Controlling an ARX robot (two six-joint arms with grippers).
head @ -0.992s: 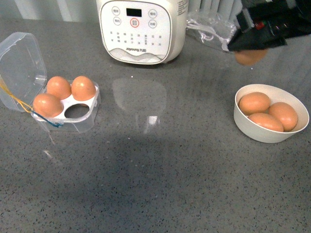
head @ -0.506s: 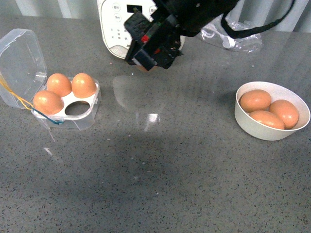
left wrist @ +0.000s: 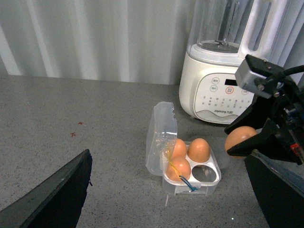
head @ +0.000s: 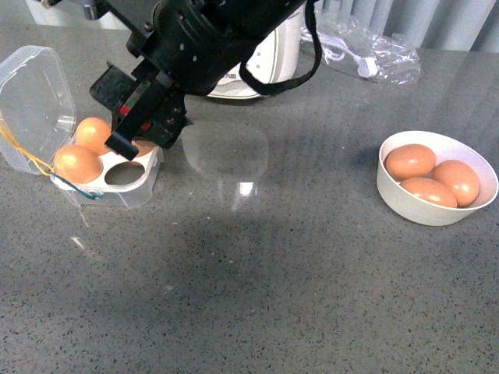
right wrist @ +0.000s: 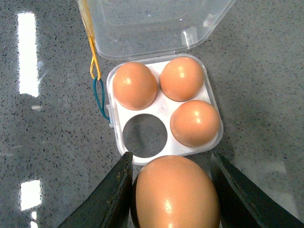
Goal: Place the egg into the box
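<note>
1. Right gripper (right wrist: 174,192) is clenched on the egg (right wrist: 175,194); one dark finger is seen pressed against each side of the shell.
2. The egg is held in the air just beside the box (right wrist: 164,108), at the side with the empty slot (right wrist: 145,135). It is not seated in any slot.
3. In the left wrist view the egg (left wrist: 240,138) is seen clear of the box (left wrist: 211,176), with no contact between them.
4. In the front view the right gripper (head: 136,139) is placed over the far right corner of the box (head: 117,195); the held egg is mostly hidden there by the gripper body.
5. Three slots of the box are filled with eggs; one slot is left free. The clear lid (head: 35,101) is swung open, and yellow and blue bands (right wrist: 97,90) hang at the hinge side.
6. Left gripper (left wrist: 166,156) is released: its fingers (left wrist: 61,194) are spread wide, nothing is held between them, and it is kept well back from the box.
7. A white bowl (head: 413,210) with three eggs is set well apart, on the right of the grey counter (head: 273,273).
8. A white appliance (left wrist: 218,90) is placed behind the box, and a plastic bag (head: 366,51) lies at the far right.
</note>
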